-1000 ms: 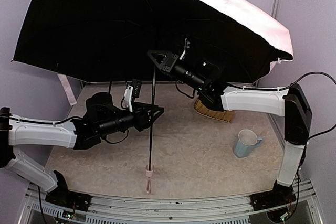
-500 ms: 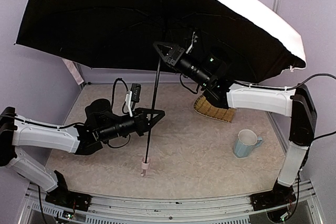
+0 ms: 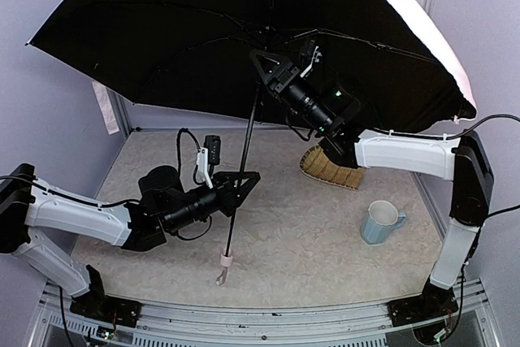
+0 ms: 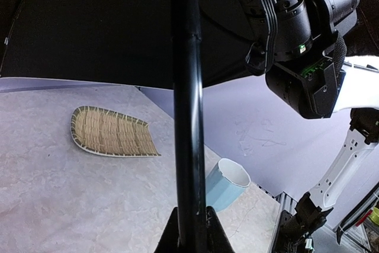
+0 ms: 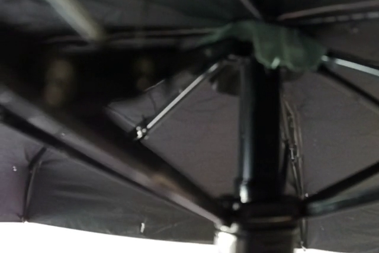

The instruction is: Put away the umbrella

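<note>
Holding the pole point(image 3: 249, 140) of the umbrella point(image 3: 179, 38) tight in our left gripper point(image 3: 242, 183) above the handle point(image 3: 226, 261), we should not let it tip. Higher above the handle, our right gripper point(image 3: 264, 71) may be gripping or not; we cannot tell.

There is one open umbrella point(image 3: 203, 30), one woven bamboo tray point(image 3: 329, 170) and one pale blue mug point(image 3: 379, 223). There are two robot arms: the left arm point(image 3: 81, 213) and the right arm point(image 3: 406, 152).

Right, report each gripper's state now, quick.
Left gripper: closed on the shaft of the umbrella.
Right gripper: up at the shaft under the canopy; open or closed cannot be told.
</note>
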`<action>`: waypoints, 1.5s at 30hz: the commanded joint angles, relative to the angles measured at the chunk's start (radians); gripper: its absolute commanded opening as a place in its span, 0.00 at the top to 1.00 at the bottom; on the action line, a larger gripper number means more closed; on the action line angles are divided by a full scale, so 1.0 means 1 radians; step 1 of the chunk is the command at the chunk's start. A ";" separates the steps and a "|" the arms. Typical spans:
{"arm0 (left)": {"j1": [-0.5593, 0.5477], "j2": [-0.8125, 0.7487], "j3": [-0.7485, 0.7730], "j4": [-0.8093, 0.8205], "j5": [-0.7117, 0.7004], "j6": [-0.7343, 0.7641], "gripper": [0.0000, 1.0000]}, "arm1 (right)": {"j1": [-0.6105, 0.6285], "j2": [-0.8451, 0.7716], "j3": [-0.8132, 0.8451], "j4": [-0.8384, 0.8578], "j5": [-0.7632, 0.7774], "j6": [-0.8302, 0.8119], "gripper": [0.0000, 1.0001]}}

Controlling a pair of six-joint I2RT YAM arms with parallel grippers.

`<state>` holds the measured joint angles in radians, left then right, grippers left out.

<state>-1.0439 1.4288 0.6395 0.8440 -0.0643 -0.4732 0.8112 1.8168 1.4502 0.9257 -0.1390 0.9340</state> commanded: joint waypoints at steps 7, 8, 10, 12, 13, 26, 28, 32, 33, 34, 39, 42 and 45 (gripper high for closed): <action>-0.044 0.033 -0.014 0.175 -0.031 0.013 1.00 | -0.045 -0.031 -0.045 0.127 0.110 0.016 0.28; -0.053 0.038 -0.012 0.186 -0.043 0.024 1.00 | -0.045 -0.029 -0.047 0.123 0.110 0.021 0.28; -0.069 0.048 -0.017 0.224 -0.077 0.043 1.00 | -0.044 -0.027 -0.052 0.106 0.111 0.037 0.27; -0.082 0.061 -0.024 0.263 -0.114 0.052 1.00 | -0.045 -0.027 -0.064 0.094 0.118 0.053 0.26; -0.083 0.071 -0.024 0.279 -0.125 0.054 1.00 | -0.045 -0.027 -0.071 0.098 0.119 0.057 0.27; -0.085 0.111 -0.028 0.342 -0.097 0.018 1.00 | -0.045 -0.034 -0.104 0.177 0.124 0.054 0.56; -0.085 0.109 -0.022 0.336 -0.095 0.022 1.00 | -0.044 -0.034 -0.106 0.177 0.125 0.059 0.62; -0.085 0.106 -0.017 0.330 -0.094 0.024 1.00 | -0.045 -0.034 -0.105 0.178 0.118 0.059 0.83; -0.085 0.104 -0.016 0.329 -0.094 0.024 1.00 | -0.044 -0.034 -0.103 0.175 0.116 0.057 0.90; -0.085 0.103 -0.015 0.327 -0.095 0.023 1.00 | -0.044 -0.035 -0.103 0.172 0.113 0.052 0.98; -0.081 0.087 -0.007 0.318 -0.087 0.024 1.00 | -0.044 -0.049 -0.107 0.138 0.119 0.023 0.78; -0.080 0.078 0.006 0.275 -0.120 0.038 1.00 | -0.042 -0.077 -0.108 0.075 0.127 -0.067 0.42; -0.082 0.071 0.026 0.215 -0.189 0.050 1.00 | 0.007 -0.131 -0.096 -0.069 0.245 -0.284 0.36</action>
<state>-1.1164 1.5425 0.6155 1.0599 -0.1837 -0.4774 0.7856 1.7844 1.3357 0.9836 -0.0441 0.8978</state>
